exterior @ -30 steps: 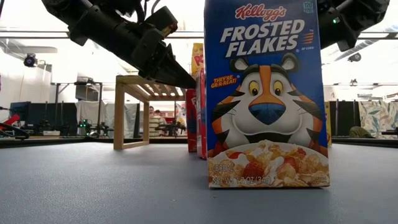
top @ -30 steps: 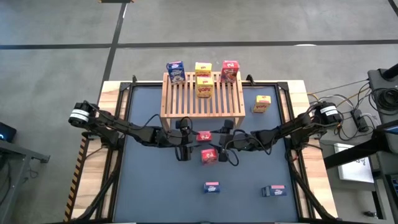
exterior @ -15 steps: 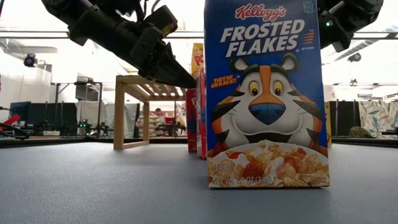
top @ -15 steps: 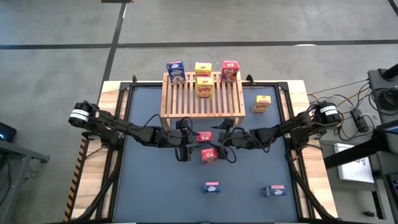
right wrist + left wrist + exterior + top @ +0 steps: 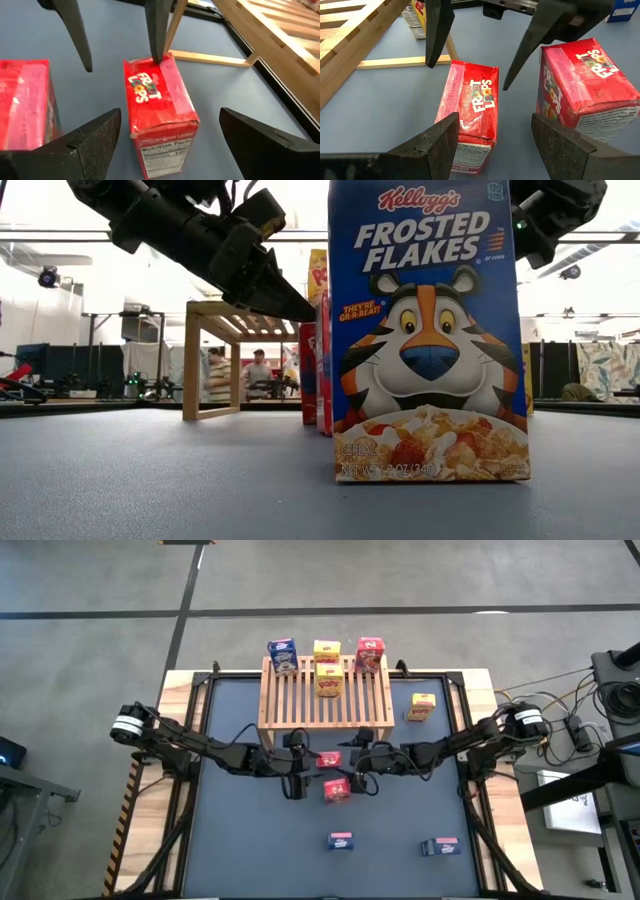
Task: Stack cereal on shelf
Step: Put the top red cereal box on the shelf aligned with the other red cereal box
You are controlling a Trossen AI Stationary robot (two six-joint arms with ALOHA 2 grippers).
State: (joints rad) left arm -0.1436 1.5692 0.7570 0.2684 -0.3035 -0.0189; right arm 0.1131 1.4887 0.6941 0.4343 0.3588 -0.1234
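Looking down on the table, we see the wooden shelf at its far side, the largest thing on the dark mat. Four small cereal boxes stand on its slats: a blue one, two yellow ones and a red one. Another yellow box stands on the mat beside the shelf's right end. Two blue boxes lie near the front edge, well apart from the shelf. Just in front of the shelf are two red boxes. Our two arms meet over the one nearer the shelf: the left gripper and the right gripper face each other across it, both with fingers spread and grasping nothing. The second red box stands just beside it.
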